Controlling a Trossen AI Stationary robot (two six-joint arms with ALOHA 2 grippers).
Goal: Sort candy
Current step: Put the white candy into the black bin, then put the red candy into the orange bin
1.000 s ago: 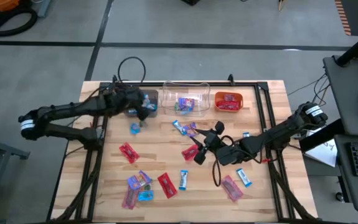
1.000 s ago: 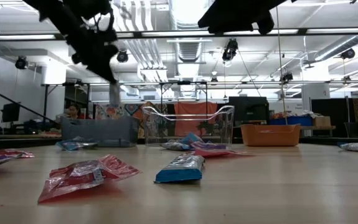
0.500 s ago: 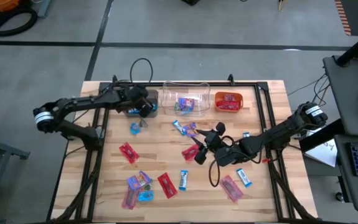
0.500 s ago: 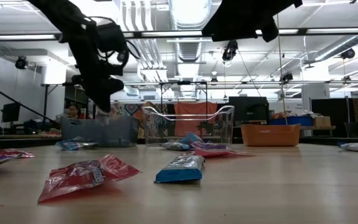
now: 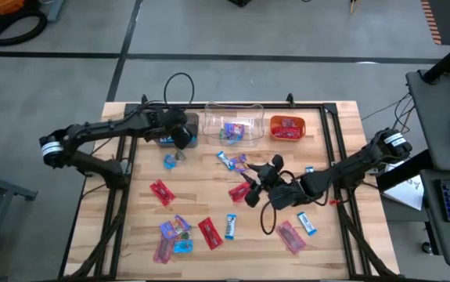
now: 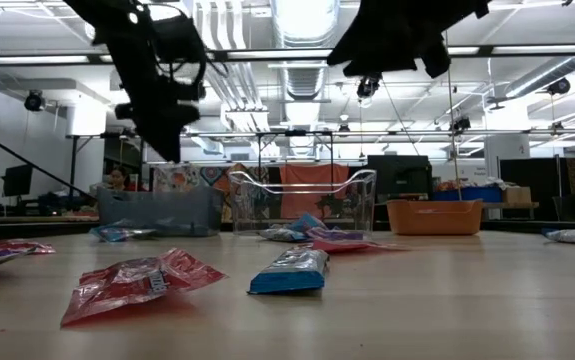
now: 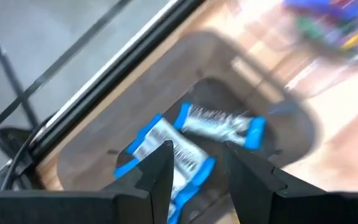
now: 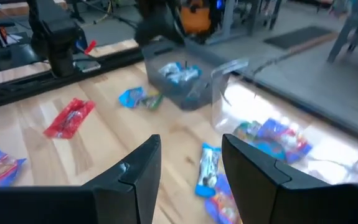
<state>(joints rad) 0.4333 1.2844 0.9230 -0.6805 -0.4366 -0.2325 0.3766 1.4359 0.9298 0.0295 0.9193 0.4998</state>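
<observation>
Looking straight down from the high view, the left gripper (image 5: 181, 135) hung over the brown bin (image 5: 179, 123) at the back left of the table (image 5: 342, 117), while the right gripper (image 5: 257, 182) hovered mid-table above a red candy (image 5: 239, 193). Beside the brown bin stood the clear bin (image 5: 233, 127) with purple-multicolour candy inside, then the orange bin (image 5: 287, 127) with red pieces. Loose candy lay scattered over the wood: a blue piece (image 5: 170, 161) just in front of the brown bin, a red one (image 5: 161, 191) nearer the left, a red one (image 5: 210, 233) and a blue-and-white one (image 5: 230, 225) toward the front.

From the low view, both arms showed only as dark shapes overhead; a red candy (image 6: 137, 282) and a blue-and-white candy (image 6: 290, 271) lay nearest, with the three bins in a row behind.

Through the left wrist view, the left gripper's fingers (image 7: 157, 174) stood apart with nothing between them, and at least three blue-and-white candies (image 7: 221, 126) lay in the brown bin below.

Through the right wrist view, the right gripper's fingers (image 8: 138, 168) were likewise parted and empty, with a blue-and-white candy (image 8: 208, 167) on the wood ahead of them, well clear of them.
</observation>
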